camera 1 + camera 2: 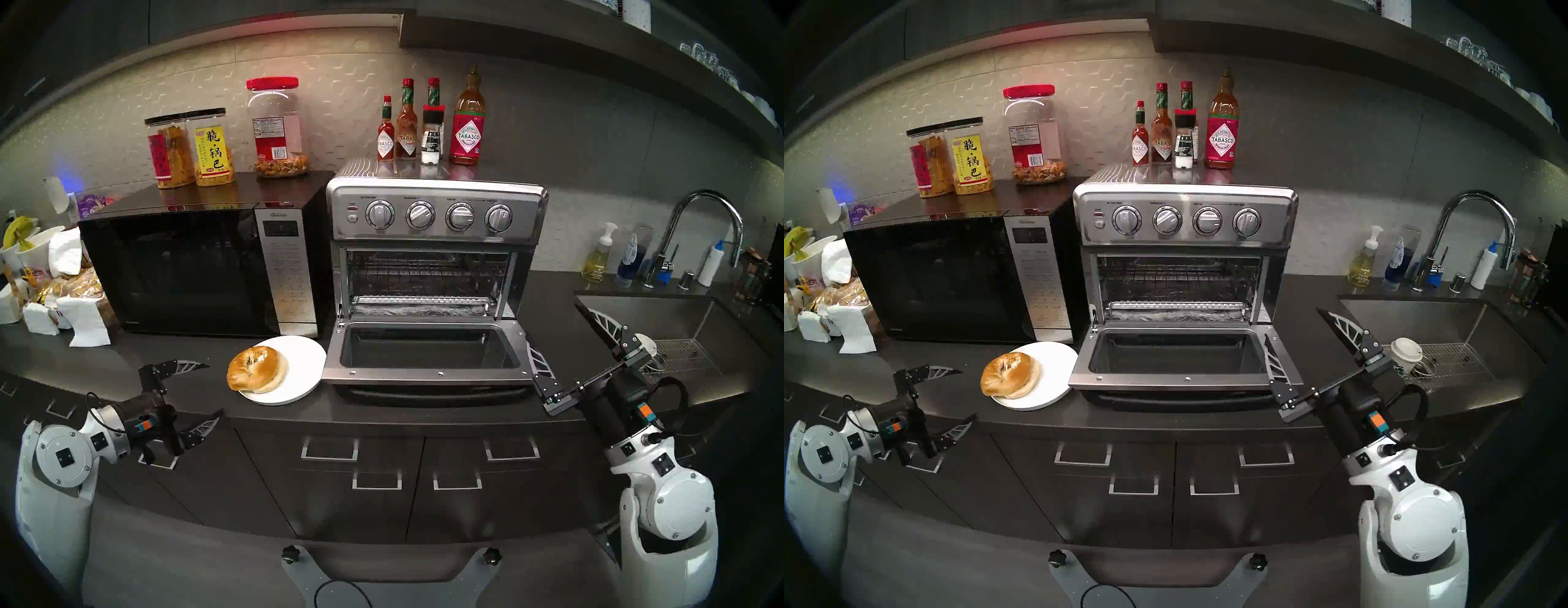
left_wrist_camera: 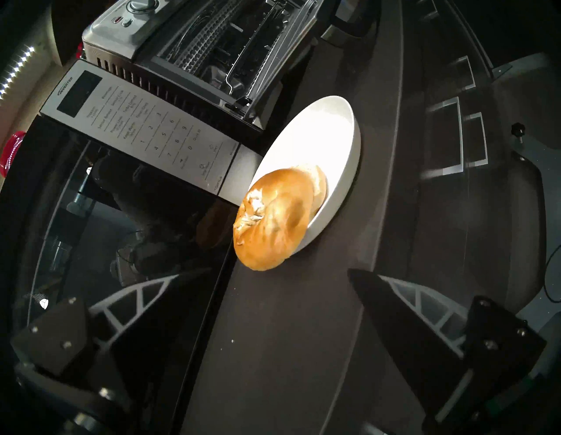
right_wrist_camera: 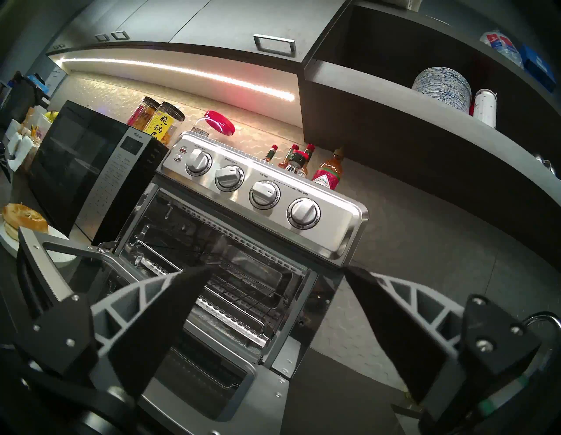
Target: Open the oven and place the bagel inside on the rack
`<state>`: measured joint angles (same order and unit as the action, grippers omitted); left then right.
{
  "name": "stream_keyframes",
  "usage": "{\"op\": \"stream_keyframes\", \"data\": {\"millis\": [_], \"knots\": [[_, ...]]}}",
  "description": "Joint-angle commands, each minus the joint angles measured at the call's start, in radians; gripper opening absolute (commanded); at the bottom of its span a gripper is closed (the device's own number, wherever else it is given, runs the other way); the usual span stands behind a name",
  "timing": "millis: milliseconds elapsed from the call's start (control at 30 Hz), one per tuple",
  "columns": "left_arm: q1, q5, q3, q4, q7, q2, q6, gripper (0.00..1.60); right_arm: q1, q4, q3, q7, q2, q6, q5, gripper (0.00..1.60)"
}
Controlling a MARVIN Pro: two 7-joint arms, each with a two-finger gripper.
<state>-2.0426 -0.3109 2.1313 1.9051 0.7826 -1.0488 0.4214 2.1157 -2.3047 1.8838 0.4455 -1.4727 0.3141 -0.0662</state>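
My left gripper: jaws wide apart, empty, low over the counter edge, near the bagel.
My right gripper: jaws wide apart, empty, just right of the door.
Bagel: both halves stacked on the white plate, overhanging its left rim.
Oven: door dropped flat, touching the plate's rim; rack bare inside.
Clearance: open counter between my left gripper and the bagel.

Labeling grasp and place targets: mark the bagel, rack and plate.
bagel (image 1: 256,367), head left view, top crust.
rack (image 1: 426,271), head left view, middle of the wire grid inside the oven.
plate (image 1: 303,361), head left view, bare white surface right of the bagel.
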Motion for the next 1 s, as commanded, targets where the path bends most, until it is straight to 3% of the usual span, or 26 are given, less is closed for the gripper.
{"op": "stream_keyframes", "data": {"millis": [0,367,967], "knots": [[0.052,0.022,0.005,-0.009,-0.014,0.009,-0.014,1.60,-0.005,-0.022,-0.001,0.002,0.002,0.006,0.005,1.60],[0.060,0.018,0.005,-0.016,-0.007,0.018,-0.012,1.60,-0.005,-0.022,-0.001,0.002,0.003,0.006,0.006,1.60],[0.091,-0.065,-0.055,-0.055,-0.035,0.015,0.006,1.60,-0.005,-0.022,-0.001,0.002,0.003,0.006,0.006,1.60]]}}
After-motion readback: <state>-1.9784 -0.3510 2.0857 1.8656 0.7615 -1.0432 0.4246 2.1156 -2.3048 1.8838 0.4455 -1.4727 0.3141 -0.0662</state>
